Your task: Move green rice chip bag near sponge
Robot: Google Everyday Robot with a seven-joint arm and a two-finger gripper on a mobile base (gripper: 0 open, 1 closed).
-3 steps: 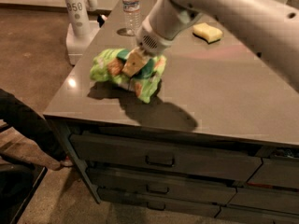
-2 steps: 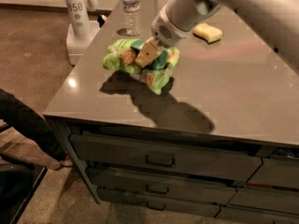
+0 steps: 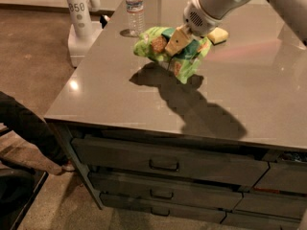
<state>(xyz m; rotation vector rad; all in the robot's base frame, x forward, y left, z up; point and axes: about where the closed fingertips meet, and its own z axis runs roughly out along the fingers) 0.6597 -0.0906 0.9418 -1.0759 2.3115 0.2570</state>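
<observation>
Camera view showed the end effector (image 3: 175, 42) clamped on the green rice chip bag (image 3: 187, 63), which appeared raised off the tabletop (image 3: 120, 95), just beside the sponge (image 3: 218, 35). The carry looked nearly finished; lowering the bag and letting go remained.

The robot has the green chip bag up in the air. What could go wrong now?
The gripper holds the chip bag by one small pinch, so it might slip and drop onto the counter. The sponge sits right behind the hanging bag, so lowering it could bump or cover the sponge. The water bottle stands close; a sideways swing might tip it.
</observation>
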